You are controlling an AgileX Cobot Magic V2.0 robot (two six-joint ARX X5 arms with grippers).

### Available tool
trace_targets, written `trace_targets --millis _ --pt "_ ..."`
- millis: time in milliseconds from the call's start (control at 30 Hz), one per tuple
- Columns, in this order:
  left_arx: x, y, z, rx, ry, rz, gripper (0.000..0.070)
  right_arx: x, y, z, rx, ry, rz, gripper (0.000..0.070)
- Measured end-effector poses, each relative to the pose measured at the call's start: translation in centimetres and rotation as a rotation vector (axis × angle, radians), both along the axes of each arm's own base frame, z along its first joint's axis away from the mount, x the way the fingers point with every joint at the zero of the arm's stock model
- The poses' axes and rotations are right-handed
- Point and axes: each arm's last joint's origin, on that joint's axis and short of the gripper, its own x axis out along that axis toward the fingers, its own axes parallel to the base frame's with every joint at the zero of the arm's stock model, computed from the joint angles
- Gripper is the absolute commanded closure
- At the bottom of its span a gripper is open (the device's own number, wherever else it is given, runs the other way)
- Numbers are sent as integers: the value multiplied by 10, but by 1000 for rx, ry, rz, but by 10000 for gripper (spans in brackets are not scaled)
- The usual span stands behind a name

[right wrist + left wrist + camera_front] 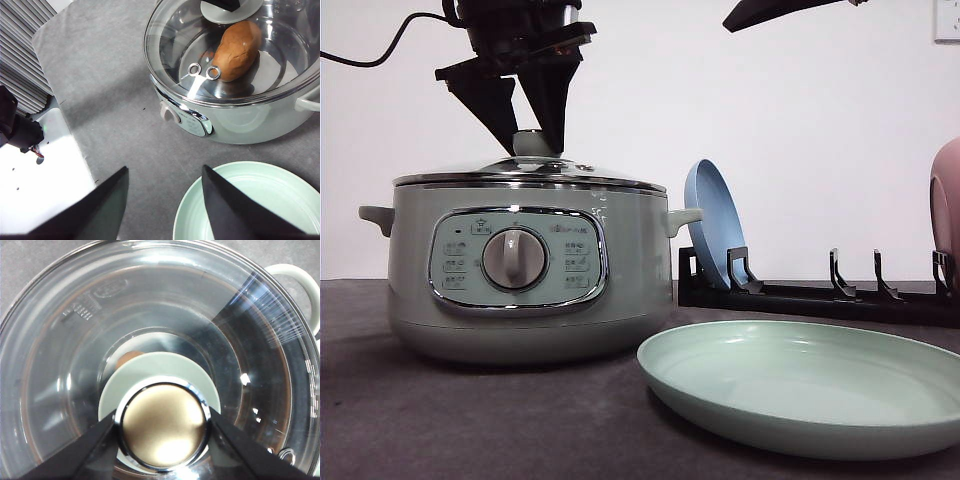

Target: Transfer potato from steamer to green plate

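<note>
Fingers, left: the black left gripper (535, 125) hangs over the cooker, its fingers (95, 450) set on either side of the lid's round knob (164, 426), flanking it closely; full contact I cannot confirm.
Fingers, right: the right gripper (165, 205) hovers above the counter with its two black fingers (107, 210) spread wide, nothing between them.
Counter: grey cloth-covered counter (470, 420) carrying everything.
Steamer: large round pale sage-green steamer (520, 280) with chrome-ringed panel and grey dial, standing on the left, its clear glass lid (235, 55) in place.
Green plate: wide shallow pale mint-green plate (810, 385) lying flat on the counter, just beside the steamer to its right, nothing on it.
Rack: low black dish rack (820, 295) behind the plate.
Blue plate: round blue plate (715, 235) standing on edge in the rack's left slot.
Potato: oval orange-brown potato (240, 50) lying inside the steamer under the glass lid.
</note>
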Motion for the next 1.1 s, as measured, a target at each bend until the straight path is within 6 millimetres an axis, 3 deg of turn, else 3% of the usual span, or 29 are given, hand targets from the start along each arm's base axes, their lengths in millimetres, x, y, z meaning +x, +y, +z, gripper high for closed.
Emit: trace_targets --millis 67,567,833,1100 --pt "0 0 0 2 -3 -6 696 0 0 0 0 0 0 411" --pt "-1 2 5 1 -2 -1 700 0 0 1 5 -8 0 411" --pt "-5 17 40 -39 -87 35 700 0 0 1 5 -8 0 411" --pt "-17 50 70 -56 -165 111 700 1 0 1 6 -9 0 411"
